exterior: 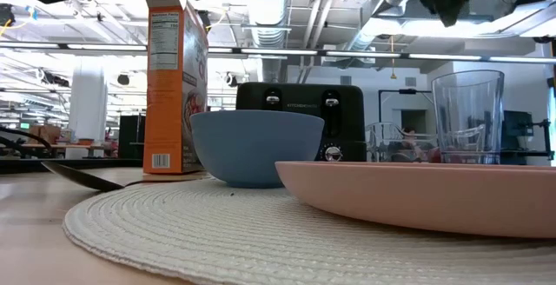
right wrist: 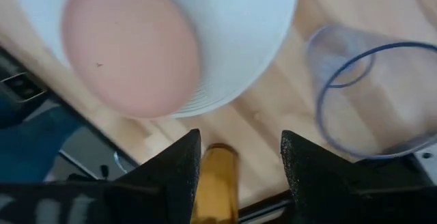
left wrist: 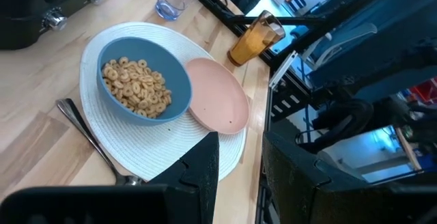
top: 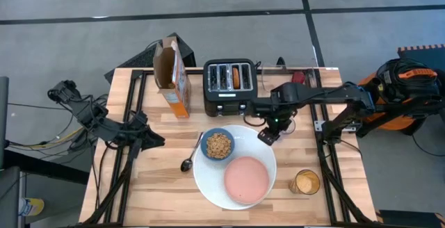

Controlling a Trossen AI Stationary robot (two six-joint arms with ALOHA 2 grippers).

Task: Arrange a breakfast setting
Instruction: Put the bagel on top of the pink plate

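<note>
The big white placemat (top: 208,183) lies at the table's near middle and bears the blue bowl of cereal rings (top: 217,144) and the pink saucer (top: 246,179). The metal spoon (top: 189,155) lies on the table left of the placemat. The orange cereal box (top: 172,76) stands at the far left. The round toast (top: 236,76) stands in a slot of the black toaster (top: 228,96). The clear tumbler (right wrist: 372,94) stands right of the placemat. My right gripper (top: 268,136) hovers open and empty over the placemat's far right rim, beside the tumbler. My left gripper (left wrist: 239,176) waits open at the table's left.
An amber glass (top: 304,183) stands at the near right, close to the placemat and the table's edge; it also shows between my right fingers in the right wrist view (right wrist: 217,183). Bare wood lies near left of the spoon.
</note>
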